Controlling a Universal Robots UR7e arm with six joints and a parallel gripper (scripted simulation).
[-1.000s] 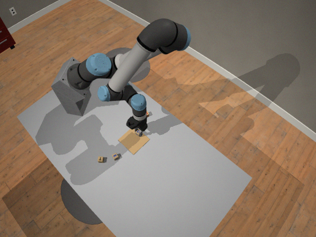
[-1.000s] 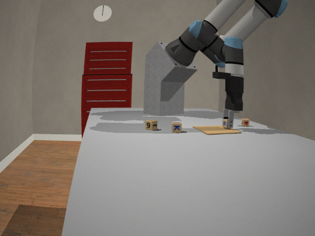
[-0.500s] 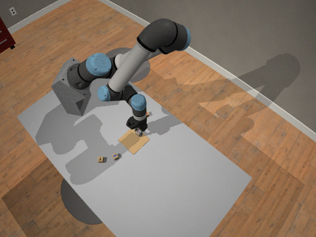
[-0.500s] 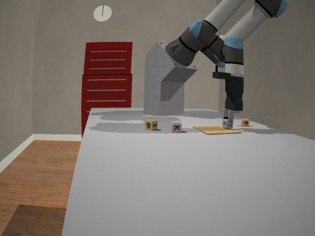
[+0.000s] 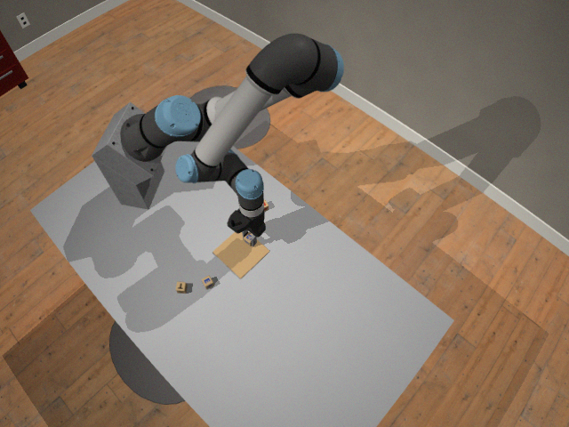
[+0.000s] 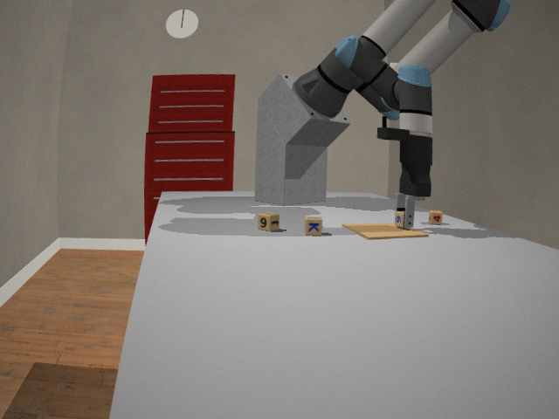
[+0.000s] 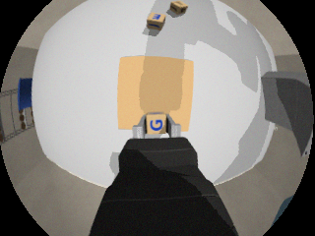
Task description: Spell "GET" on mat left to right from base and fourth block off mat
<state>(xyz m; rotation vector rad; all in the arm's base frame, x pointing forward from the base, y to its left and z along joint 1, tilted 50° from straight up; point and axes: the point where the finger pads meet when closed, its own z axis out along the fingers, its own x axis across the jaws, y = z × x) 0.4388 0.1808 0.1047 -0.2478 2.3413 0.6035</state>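
My gripper (image 5: 249, 237) is shut on the wooden block with a blue G (image 7: 157, 125). It holds the block upright at the tan mat's (image 5: 240, 253) upper-right edge in the top view, on or just above the surface; I cannot tell which. In the exterior view the block (image 6: 400, 219) sits between the fingers at the mat's (image 6: 383, 230) far right part. Two more blocks lie on the table left of the mat. One has a dark letter on top (image 5: 181, 286) and a 9 on its side (image 6: 268, 222). The other has a blue letter on top (image 5: 208, 281) and a K on its side (image 6: 313, 224).
A fourth block with a red mark (image 6: 435, 217) (image 5: 265, 205) lies off the mat, behind the gripper near the table's edge. The grey robot pedestal (image 5: 124, 160) stands at the middle of the table's far end. A red drawer cabinet (image 6: 189, 148) stands beyond the table.
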